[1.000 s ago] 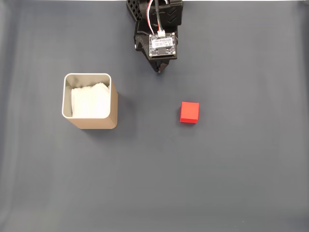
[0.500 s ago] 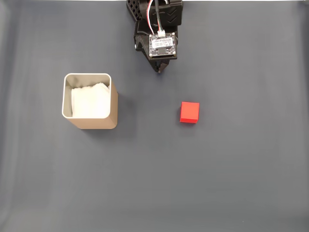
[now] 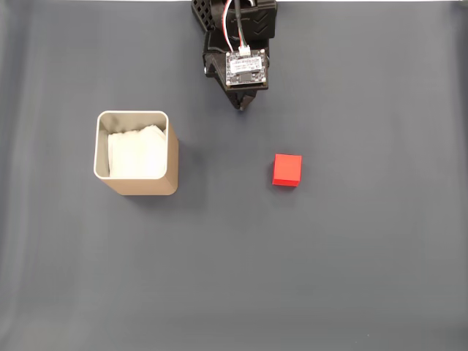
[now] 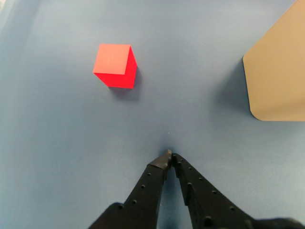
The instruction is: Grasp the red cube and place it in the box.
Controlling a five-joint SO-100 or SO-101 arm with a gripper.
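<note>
The red cube (image 3: 287, 170) rests on the dark grey mat, right of centre in the fixed view, and appears at the upper left in the wrist view (image 4: 116, 65). The tan box (image 3: 137, 153) with its silvery rim and white lining stands to the left; its tan wall (image 4: 279, 71) fills the right edge of the wrist view. My gripper (image 3: 241, 107) hangs near the top centre, folded back by the arm's base, well apart from both. In the wrist view the black fingers meet at their tips, so the gripper (image 4: 170, 157) is shut on nothing.
A plain dark grey mat (image 3: 234, 278) covers the whole work surface. The arm's base and its small circuit board (image 3: 245, 67) sit at the top edge.
</note>
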